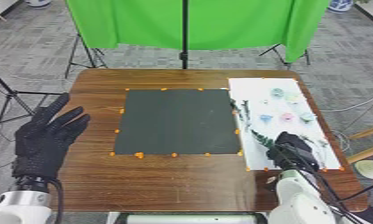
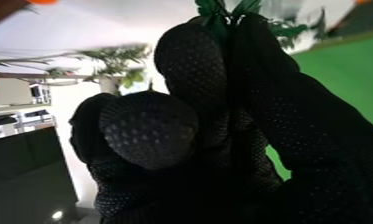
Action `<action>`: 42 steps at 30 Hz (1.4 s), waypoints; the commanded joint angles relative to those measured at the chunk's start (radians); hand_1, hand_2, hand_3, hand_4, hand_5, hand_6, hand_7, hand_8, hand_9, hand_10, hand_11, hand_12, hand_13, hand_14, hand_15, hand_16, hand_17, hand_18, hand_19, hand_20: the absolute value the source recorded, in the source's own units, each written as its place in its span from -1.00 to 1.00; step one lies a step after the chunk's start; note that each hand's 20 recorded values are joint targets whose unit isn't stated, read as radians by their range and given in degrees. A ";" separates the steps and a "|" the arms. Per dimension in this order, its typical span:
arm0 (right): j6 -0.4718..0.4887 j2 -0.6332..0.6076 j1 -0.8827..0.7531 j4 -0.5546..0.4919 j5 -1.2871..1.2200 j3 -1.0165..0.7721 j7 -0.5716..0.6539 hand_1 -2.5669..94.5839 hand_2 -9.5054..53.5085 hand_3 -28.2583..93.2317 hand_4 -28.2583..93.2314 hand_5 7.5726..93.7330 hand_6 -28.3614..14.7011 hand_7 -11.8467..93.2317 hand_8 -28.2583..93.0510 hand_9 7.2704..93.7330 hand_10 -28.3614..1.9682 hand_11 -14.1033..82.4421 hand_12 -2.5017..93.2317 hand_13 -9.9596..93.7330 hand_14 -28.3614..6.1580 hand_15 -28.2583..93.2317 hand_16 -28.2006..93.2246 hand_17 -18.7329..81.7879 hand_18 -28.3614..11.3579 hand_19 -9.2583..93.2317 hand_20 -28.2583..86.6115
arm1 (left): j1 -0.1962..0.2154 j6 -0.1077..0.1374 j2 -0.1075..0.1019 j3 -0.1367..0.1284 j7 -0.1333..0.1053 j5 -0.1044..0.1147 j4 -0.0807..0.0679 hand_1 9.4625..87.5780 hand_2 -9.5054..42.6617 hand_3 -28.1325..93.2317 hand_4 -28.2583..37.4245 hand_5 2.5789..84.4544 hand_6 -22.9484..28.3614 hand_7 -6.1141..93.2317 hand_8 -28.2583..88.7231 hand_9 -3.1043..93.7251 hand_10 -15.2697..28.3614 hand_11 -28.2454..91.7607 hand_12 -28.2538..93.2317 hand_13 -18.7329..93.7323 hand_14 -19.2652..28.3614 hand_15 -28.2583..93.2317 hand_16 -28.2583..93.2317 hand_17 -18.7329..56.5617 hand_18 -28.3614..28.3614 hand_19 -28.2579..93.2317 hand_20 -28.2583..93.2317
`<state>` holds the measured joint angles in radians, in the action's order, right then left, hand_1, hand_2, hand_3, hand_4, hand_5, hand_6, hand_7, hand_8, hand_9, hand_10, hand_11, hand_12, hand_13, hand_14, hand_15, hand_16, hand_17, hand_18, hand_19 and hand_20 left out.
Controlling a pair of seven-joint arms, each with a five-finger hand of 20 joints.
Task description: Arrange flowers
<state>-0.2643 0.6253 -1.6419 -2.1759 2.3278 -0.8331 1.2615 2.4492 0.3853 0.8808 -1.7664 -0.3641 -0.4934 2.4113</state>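
Over the near part of the white sheet [image 1: 264,90], my right hand [image 1: 295,150] is curled round a green leafy stem [image 1: 262,139], whose leaves stick out toward the dark mat [image 1: 178,122]. In the right wrist view, green leaves [image 2: 246,7] poke out past the fingertips of my right hand [image 2: 196,65]. Farther up the sheet lie a teal flower [image 1: 277,92], a blue flower [image 1: 266,118] and a pink flower [image 1: 286,117]. Thin green sprigs [image 1: 245,110] rest along its left edge. My left hand [image 1: 45,137] is open, with spread fingers, beside the table's left edge.
Orange markers [image 1: 140,155] line the dark mat's edges on the brown table [image 1: 178,182]. A green cloth [image 1: 240,25] hangs behind the table on a black stand. More sprigs [image 2: 116,57] show on the white sheet past my right hand.
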 commanded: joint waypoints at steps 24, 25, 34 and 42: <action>0.036 0.305 0.652 0.110 -0.487 0.352 -0.278 0.13 -1.00 0.72 -0.93 0.76 0.11 -0.17 -0.23 0.77 -0.02 0.30 -0.39 0.86 0.27 0.62 -0.23 0.48 -0.61 1.00 0.06 | -0.044 0.004 -0.024 -0.025 0.067 -0.030 0.022 -0.74 -0.28 0.74 -1.00 -0.28 0.18 -0.58 -0.69 -0.29 0.60 -0.09 -0.36 -0.25 0.93 0.23 -0.67 -0.80 0.77 0.29 -0.36; 0.052 0.331 0.668 0.128 -0.493 0.369 -0.285 0.13 -1.00 0.72 -0.93 0.76 0.11 -0.17 -0.23 0.77 -0.02 0.30 -0.39 0.86 0.26 0.62 -0.23 0.48 -0.61 1.00 0.06 | -0.045 0.003 -0.027 -0.027 0.066 -0.030 0.024 -0.74 -0.28 0.74 -1.00 -0.27 0.18 -0.58 -0.70 -0.29 0.60 -0.09 -0.36 -0.24 0.93 0.23 -0.67 -0.80 0.77 0.29 -0.36; 0.050 0.532 0.874 0.330 -0.599 0.554 -0.255 0.12 -1.00 0.73 -0.95 0.76 0.14 -0.16 -0.22 0.77 -0.02 0.30 -0.38 0.86 0.26 0.63 -0.23 0.48 -0.62 1.00 0.07 | -0.123 -0.035 -0.063 -0.004 0.065 -0.036 0.006 -0.73 -0.28 0.75 -1.00 -0.27 0.17 -0.54 -0.73 -0.23 0.61 -0.09 -0.37 -0.15 0.80 0.17 -0.66 -0.79 0.76 0.26 -0.34; -0.039 0.627 1.020 0.467 -0.712 0.675 -0.144 0.11 -1.00 0.75 -0.97 0.74 0.15 -0.14 -0.22 0.76 0.00 0.31 -0.36 0.85 0.25 0.64 -0.23 0.48 -0.62 1.00 0.07 | -0.355 -0.133 -0.087 0.085 0.185 -0.056 -0.073 -0.73 -0.30 0.78 -1.00 -0.29 0.14 -0.43 -0.83 -0.27 0.26 0.19 -0.54 -0.07 0.09 -0.03 -0.60 -0.68 0.63 0.11 -0.25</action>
<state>-0.2172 1.1737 -0.7377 -1.7628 1.6556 -0.2082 1.0189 2.2965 0.3515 0.8111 -1.7612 -0.3025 -0.5224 2.4125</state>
